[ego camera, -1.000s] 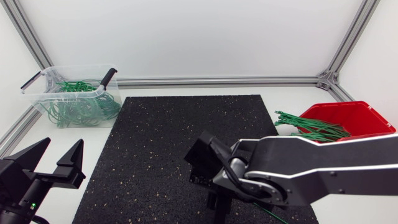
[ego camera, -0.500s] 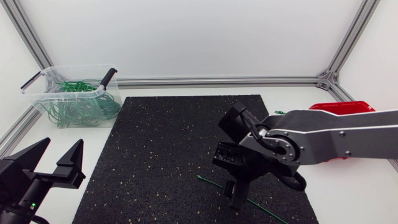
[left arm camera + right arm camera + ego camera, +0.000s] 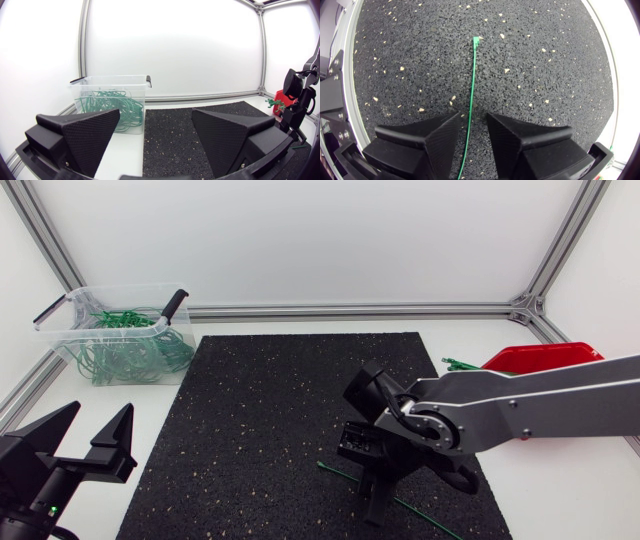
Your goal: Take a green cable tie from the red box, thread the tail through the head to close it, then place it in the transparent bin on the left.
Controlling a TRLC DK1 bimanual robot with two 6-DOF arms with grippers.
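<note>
Cable tie point(image 3: 471, 85), green, single, flat on the black mat point(image 3: 420, 60), running lengthwise through the gap between the right fingers point(image 3: 422, 142). Squared end well ahead of the tips, the other end passing back beneath the wrist. Right fingers released: narrow gap, tie just beside the inner face of one finger and clear of the other, not grasped.

From above: right arm point(image 3: 540, 405) entering from the right side, wrist bent over the mat, fingers pointing straight down at it, with a short length of the tie visible to either side of them.

Red box point(image 3: 545, 358) well apart from the right fingers, behind the arm at the far right of the desk point(image 3: 110, 400), mostly hidden by the arm. Loose green tie ends point(image 3: 460, 365) projecting over the rim of the box toward the mat.

Left fingers point(image 3: 80, 135) released and spread wide, off the mat, above the near left corner of the desk.

Transparent bin point(image 3: 112, 100) well ahead of the left fingers and slightly toward the outer finger's side, beside the far left corner of the mat, with a tangle of green ties point(image 3: 117, 107) inside. Bin well apart from the right fingers and from the single tie.
</note>
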